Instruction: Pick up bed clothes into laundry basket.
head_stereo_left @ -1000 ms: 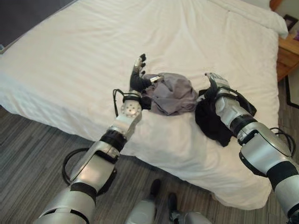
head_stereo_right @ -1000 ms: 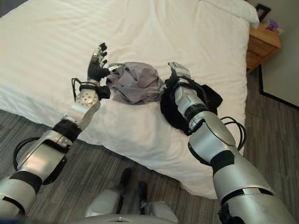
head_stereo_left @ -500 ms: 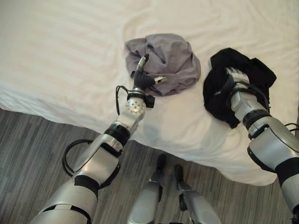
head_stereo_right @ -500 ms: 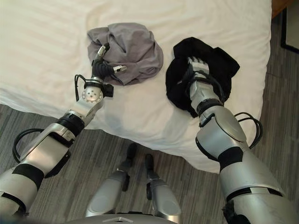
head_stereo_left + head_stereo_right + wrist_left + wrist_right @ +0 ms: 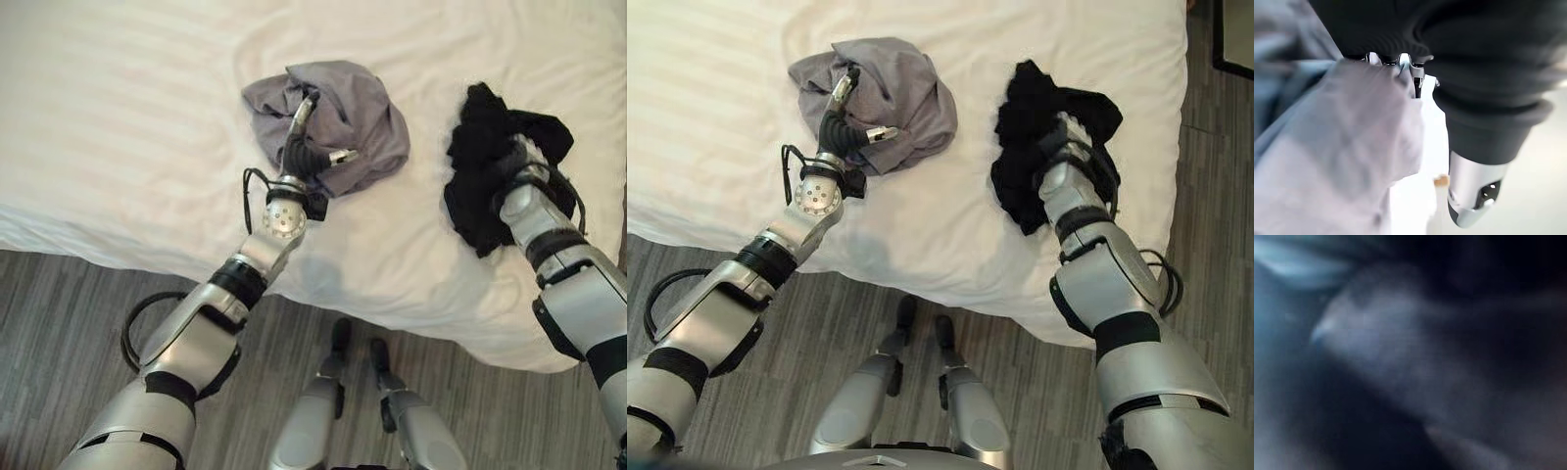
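Clothes, two pcs, both lying on white bed [image 5: 118, 127] near its front edge. Grey garment [image 5: 367, 117] crumpled in a heap towards the left; black garment [image 5: 480, 186] bunched towards the right, close to the bed's right side. Well apart from each other, bare sheet between.

Left hand [image 5: 306, 152] resting on the near part of grey garment, fingers [image 5: 305, 110] stretched forward over the cloth, thumb [image 5: 340, 156] sticking out to the side. Relaxed, not clamped on the fabric. In left wrist view grey cloth folded up against the fingers [image 5: 1409, 66], white sheet visible past it.

Right hand [image 5: 526, 162] pushed into black garment, dark cover and wrist showing, cloth heaped over and in front of it. Fingers buried in fabric, so cannot tell whether grasping or loose. Right wrist view just dark blurred cloth, no detail.

Bed covered w/ white sheet w/ faint woven stripes, lightly wrinkled around both garments. Sheet hanging over the front edge. Floor [image 5: 59, 313] below: grey wood-look planks.
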Robot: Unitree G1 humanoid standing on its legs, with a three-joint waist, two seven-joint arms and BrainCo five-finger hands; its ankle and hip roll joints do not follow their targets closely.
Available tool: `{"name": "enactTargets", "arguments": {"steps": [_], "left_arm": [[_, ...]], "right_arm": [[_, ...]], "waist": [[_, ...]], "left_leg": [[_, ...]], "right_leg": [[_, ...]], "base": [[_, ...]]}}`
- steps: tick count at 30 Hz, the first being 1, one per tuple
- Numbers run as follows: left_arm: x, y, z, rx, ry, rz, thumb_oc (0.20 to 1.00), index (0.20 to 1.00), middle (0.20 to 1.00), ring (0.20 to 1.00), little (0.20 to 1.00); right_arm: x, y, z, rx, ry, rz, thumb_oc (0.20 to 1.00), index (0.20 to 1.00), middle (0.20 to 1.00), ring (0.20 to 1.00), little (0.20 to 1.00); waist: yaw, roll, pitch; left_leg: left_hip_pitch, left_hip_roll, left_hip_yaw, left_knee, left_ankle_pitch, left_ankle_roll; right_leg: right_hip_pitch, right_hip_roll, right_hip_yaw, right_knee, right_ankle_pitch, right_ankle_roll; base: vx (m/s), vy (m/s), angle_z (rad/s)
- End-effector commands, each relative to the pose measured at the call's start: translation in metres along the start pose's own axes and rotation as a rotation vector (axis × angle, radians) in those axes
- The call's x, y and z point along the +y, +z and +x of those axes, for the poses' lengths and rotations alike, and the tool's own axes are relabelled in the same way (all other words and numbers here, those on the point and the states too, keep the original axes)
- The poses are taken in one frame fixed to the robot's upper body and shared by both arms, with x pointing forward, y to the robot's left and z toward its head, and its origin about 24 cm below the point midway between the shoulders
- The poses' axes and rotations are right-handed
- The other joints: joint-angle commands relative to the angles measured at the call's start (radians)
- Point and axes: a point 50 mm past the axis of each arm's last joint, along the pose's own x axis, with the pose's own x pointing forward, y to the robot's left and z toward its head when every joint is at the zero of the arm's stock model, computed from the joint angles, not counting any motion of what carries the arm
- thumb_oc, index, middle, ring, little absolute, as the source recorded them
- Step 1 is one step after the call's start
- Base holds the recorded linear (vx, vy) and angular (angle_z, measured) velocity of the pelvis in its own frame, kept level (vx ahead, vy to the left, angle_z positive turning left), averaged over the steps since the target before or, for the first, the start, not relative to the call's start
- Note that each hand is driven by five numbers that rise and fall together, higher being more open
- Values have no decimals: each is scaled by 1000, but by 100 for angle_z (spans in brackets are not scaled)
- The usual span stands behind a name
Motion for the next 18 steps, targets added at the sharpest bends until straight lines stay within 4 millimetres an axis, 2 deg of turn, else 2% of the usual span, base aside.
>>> {"name": "enactTargets", "arguments": {"steps": [1, 2, 3, 5, 6, 7, 8, 9, 10, 11, 12, 13, 15, 16, 17, 18], "left_arm": [[46, -68, -27, 256, 0, 415, 1000, 1000, 1000, 1000, 1000], [46, -69, -27, 256, 0, 416, 1000, 1000, 1000, 1000, 1000], [58, -97, -49, 381, -40, 539, 1000, 1000, 1000, 1000, 1000], [72, -141, -98, 601, -126, 720, 1000, 1000, 1000, 1000, 1000], [75, -189, -189, 892, -313, 862, 1000, 1000, 1000, 1000, 1000], [75, -189, -189, 893, -313, 862, 1000, 1000, 1000, 1000, 1000], [76, -210, -274, 1140, -423, 887, 1000, 1000, 1000, 1000, 1000], [78, -213, -314, 1248, -479, 910, 1000, 1000, 1000, 1000, 1000], [87, -212, -347, 1332, -518, 942, 667, 667, 667, 667, 667], [87, -212, -349, 1334, -521, 942, 583, 583, 583, 583, 583], [98, -206, -389, 1434, -577, 971, 322, 322, 322, 322, 322], [99, -204, -399, 1453, -575, 959, 200, 200, 200, 200, 200], [103, -202, -406, 1461, -563, 960, 200, 200, 200, 200, 200], [110, -202, -394, 1418, -509, 974, 304, 304, 304, 304, 304], [110, -202, -395, 1419, -509, 975, 432, 432, 432, 432, 432], [115, -203, -385, 1386, -474, 982, 467, 467, 467, 467, 467]], "right_arm": [[80, -105, -62, 290, 222, 24, 200, 200, 200, 200, 200], [80, -105, -62, 290, 222, 24, 200, 200, 200, 200, 200], [101, -121, -83, 344, 281, 57, 200, 200, 200, 200, 200], [120, -152, -116, 457, 341, 92, 200, 200, 200, 200, 200], [129, -189, -152, 583, 391, 85, 200, 200, 200, 200, 200], [129, -189, -152, 584, 392, 85, 200, 200, 200, 200, 200], [122, -223, -178, 690, 399, 91, 200, 200, 200, 200, 200], [116, -239, -192, 750, 395, 102, 200, 200, 200, 200, 200], [110, -250, -199, 778, 384, 104, 200, 200, 200, 200, 200], [110, -251, -201, 780, 385, 102, 200, 200, 200, 200, 200], [101, -263, -210, 795, 372, 92, 200, 200, 200, 200, 200], [99, -267, -214, 790, 376, 83, 200, 200, 200, 200, 200], [97, -270, -218, 790, 384, 71, 200, 200, 200, 200, 200], [96, -275, -225, 793, 401, 51, 200, 200, 200, 200, 200], [96, -275, -225, 793, 402, 51, 200, 200, 200, 200, 200], [94, -279, -230, 799, 412, 40, 200, 200, 200, 200, 200]], "waist": [[-57, -13, -46], [-57, -14, -49], [-68, -13, -56], [-88, -13, -75], [-104, -14, -96], [-104, -13, -99], [-119, -15, -120], [-127, -16, -133], [-130, -15, -143], [-130, -14, -146], [-141, -12, -160], [-145, -12, -168], [-150, -12, -179], [-161, -13, -191], [-160, -13, -192], [-164, -14, -199]], "left_leg": [[25, 85, 55, -17, -119, -14], [20, 86, 55, -17, -114, -15], [36, 88, 59, -17, -124, -13], [59, 97, 71, -17, -138, -10], [86, 108, 91, -17, -153, -5], [82, 109, 92, -17, -148, -6], [113, 117, 110, -17, -166, -1], [126, 120, 119, -17, -174, 1], [127, 123, 127, -17, -172, 1], [128, 123, 128, -17, -173, 1], [139, 128, 144, -17, -183, 2], [140, 129, 149, -17, -188, 2], [140, 132, 157, -17, -191, 3], [142, 135, 170, -17, -197, 2], [143, 135, 171, -17, -198, 2], [145, 137, 177, -17, -200, 1]], "right_leg": [[57, -48, 4, -108, 48, 59], [51, -47, 4, -108, 52, 59], [65, -50, 7, -108, 47, 60], [79, -53, 14, -108, 42, 64], [94, -54, 24, -108, 38, 66], [89, -53, 25, -108, 42, 66], [107, -53, 34, -108, 33, 64], [113, -52, 39, -108, 31, 63], [109, -51, 41, -108, 36, 62], [109, -51, 42, -108, 35, 62], [110, -51, 47, -108, 34, 64], [108, -51, 52, -108, 36, 66], [104, -51, 58, -108, 37, 68], [100, -50, 67, -108, 40, 73], [99, -50, 69, -108, 40, 73], [98, -52, 69, -108, 41, 75]], "base": [[62, 24, -20], [122, 48, -24], [83, 45, -18], [148, 95, -18], [112, 86, -25], [182, 122, -49], [137, 84, -46], [161, 104, -50], [62, 44, -31], [58, 57, -39], [58, 60, -27], [56, 60, -22], [19, 44, -28], [15, 50, -35], [13, 43, -21], [14, 14, -30]]}}
